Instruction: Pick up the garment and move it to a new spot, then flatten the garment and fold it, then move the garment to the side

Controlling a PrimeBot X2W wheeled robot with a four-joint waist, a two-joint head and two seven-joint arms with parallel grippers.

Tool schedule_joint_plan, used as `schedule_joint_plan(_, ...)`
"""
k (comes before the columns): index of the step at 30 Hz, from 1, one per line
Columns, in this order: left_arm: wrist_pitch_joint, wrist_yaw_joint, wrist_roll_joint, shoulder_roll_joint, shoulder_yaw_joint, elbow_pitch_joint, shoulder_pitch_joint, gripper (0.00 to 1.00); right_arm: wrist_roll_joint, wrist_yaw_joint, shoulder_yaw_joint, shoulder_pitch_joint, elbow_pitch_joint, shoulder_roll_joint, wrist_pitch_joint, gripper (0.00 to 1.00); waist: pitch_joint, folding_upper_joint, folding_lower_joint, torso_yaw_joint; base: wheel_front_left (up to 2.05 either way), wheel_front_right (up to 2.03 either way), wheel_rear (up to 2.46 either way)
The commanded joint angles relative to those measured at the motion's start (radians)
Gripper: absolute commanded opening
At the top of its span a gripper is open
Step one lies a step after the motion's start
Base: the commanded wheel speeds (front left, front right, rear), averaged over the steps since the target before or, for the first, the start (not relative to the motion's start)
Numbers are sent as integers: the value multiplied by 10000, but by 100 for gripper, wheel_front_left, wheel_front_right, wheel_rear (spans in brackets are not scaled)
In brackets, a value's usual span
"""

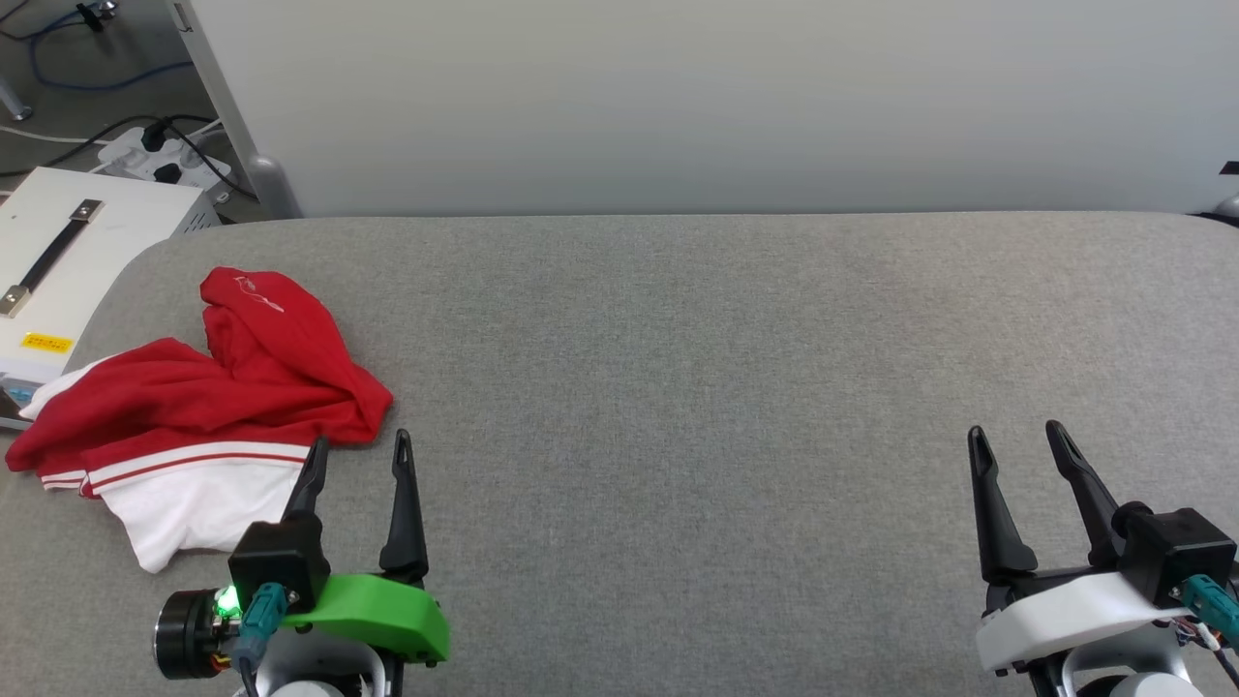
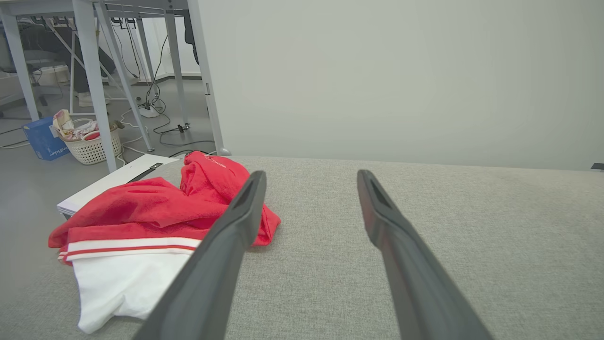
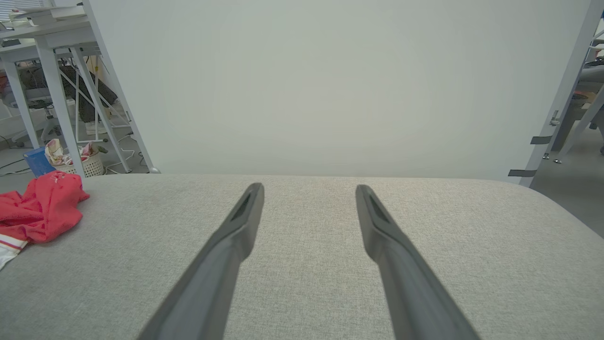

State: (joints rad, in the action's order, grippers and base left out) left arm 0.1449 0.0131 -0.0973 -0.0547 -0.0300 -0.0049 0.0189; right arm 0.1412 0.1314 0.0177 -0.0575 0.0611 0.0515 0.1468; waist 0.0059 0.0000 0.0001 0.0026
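Grey padded table (image 1: 736,387) bears the garment (image 1: 242,387) at its left edge: a crumpled red heap with a white, stripe-trimmed sleeve nearest, long axis roughly 9-to-3 o'clock. The left gripper (image 1: 358,445), fingers spread and empty, is nearer, with the garment just beside it at 10 o'clock. The right gripper (image 1: 1014,431), likewise spread and empty, stands well apart.
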Motion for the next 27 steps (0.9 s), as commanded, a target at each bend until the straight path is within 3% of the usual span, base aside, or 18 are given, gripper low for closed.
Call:
schedule_joint_plan(1, 113, 37, -54, 27, -20, 24, 5, 100, 31, -4, -24, -113, 66, -8, 107, 100, 0, 0, -1, 2, 0, 0, 0)
schedule_joint_plan(27, 650, 9, -166, 36, -80, 242, 26, 100, 206, -6, 32, -376, -179, -10, 637, 100, 41, 0, -1, 177, 0, 0, 0)
